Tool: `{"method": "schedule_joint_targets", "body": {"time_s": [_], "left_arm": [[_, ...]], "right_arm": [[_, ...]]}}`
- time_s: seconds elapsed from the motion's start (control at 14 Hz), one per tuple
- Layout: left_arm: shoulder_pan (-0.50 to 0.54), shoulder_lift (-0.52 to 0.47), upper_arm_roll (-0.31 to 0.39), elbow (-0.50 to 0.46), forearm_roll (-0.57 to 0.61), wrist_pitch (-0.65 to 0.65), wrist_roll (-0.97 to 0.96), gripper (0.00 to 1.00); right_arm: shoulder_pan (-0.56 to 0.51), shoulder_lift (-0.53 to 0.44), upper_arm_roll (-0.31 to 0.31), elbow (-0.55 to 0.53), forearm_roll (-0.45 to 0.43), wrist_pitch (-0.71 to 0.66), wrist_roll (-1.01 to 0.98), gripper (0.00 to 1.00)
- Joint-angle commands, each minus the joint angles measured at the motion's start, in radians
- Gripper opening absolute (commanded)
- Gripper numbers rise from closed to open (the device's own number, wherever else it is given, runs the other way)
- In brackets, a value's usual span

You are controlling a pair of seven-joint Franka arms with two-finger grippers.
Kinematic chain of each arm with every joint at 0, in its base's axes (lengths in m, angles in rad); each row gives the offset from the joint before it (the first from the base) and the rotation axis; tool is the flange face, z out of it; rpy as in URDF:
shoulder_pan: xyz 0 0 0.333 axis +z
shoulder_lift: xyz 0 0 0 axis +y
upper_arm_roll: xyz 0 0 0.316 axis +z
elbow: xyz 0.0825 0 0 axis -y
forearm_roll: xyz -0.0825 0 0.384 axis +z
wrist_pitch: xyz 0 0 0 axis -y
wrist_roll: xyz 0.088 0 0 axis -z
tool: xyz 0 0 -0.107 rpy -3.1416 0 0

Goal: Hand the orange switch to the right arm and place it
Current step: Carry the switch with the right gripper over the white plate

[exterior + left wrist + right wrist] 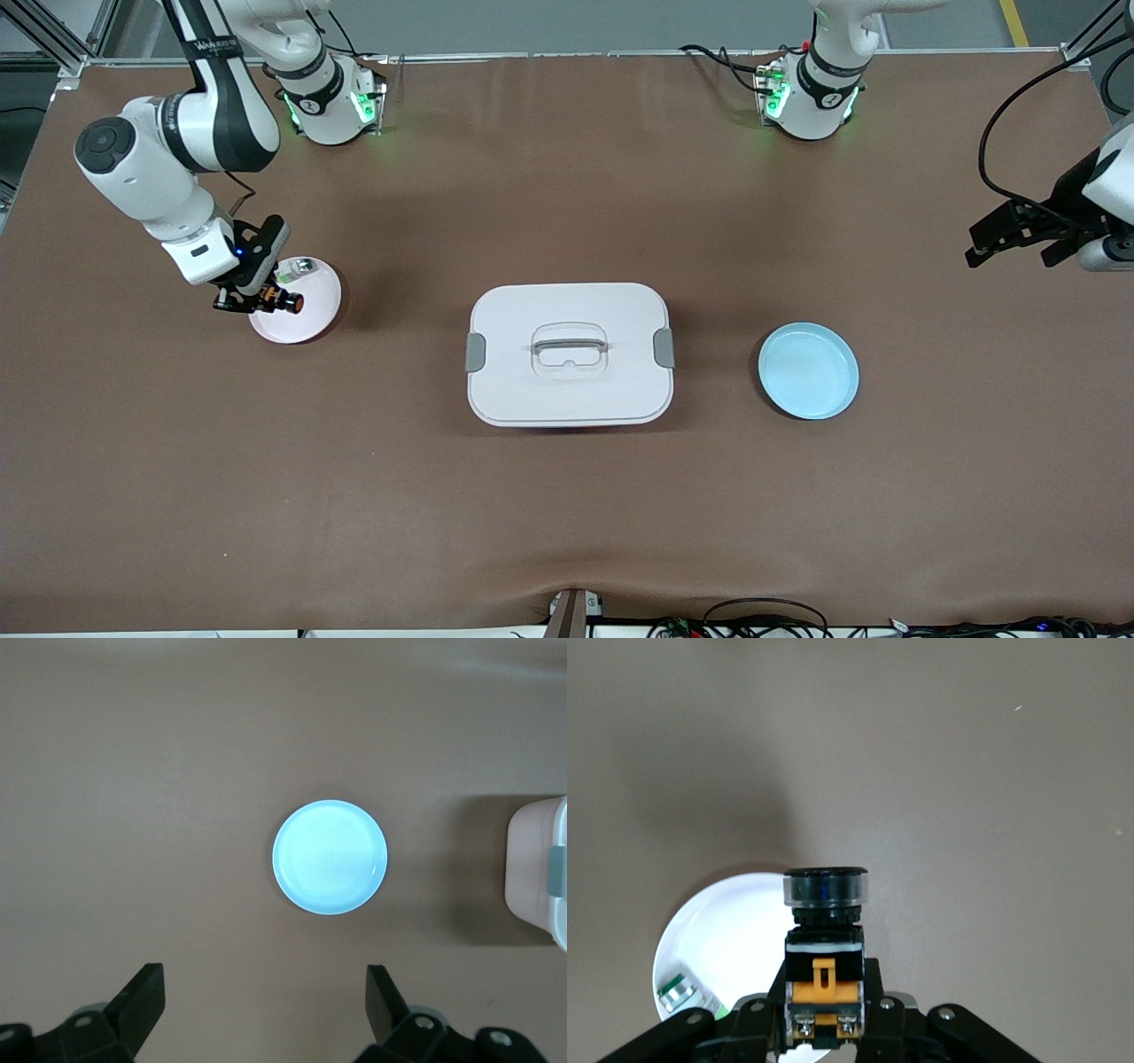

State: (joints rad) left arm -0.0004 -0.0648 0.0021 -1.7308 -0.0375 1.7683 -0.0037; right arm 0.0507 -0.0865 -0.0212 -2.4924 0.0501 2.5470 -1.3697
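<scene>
Right hand (pixel 259 299), left side of front frame, was clamped on orange switch (pixel 282 302), held high, on its way to pink plate (pixel 310 323).
Judged step: placing. Go down slow, keep switch level, let go only once it rests on plate, clear of small green-and-silver part (pixel 295 270).
Left hand (pixel 1019 239) moved, fingers apart, at right edge.
Counted: two plates, one pink, one blue plate (pixel 808 369); one white lidded box (pixel 570 353); one switch; one small part; two hands; one desk (pixel 567 514).
</scene>
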Motion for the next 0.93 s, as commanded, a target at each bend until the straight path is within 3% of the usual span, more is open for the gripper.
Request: {"method": "schedule_joint_targets", "body": {"time_s": [0.0,0.36,0.57,0.86], "left_arm": [[-0.01,-0.013,0.009,0.06,0.013,-0.078,0.004,1.0],[-0.012,-0.004,0.009,0.086,0.016,-0.084,-0.001,1.0],[-0.016,0.01,0.006,0.112,0.039,-0.084,0.001,1.0],[-0.02,0.01,0.006,0.117,0.039,-0.087,-0.006,1.0]], "right_arm": [[-0.057,-0.033,0.017,-0.08,-0.004,0.057,-0.087,0.0],[-0.095,0.028,0.017,-0.129,-0.001,0.153,-0.187,0.0],[-0.1,0.117,0.018,-0.16,-0.001,0.284,-0.201,0.0],[-0.133,0.211,0.02,-0.157,0.008,0.325,-0.201,0.0]]}}
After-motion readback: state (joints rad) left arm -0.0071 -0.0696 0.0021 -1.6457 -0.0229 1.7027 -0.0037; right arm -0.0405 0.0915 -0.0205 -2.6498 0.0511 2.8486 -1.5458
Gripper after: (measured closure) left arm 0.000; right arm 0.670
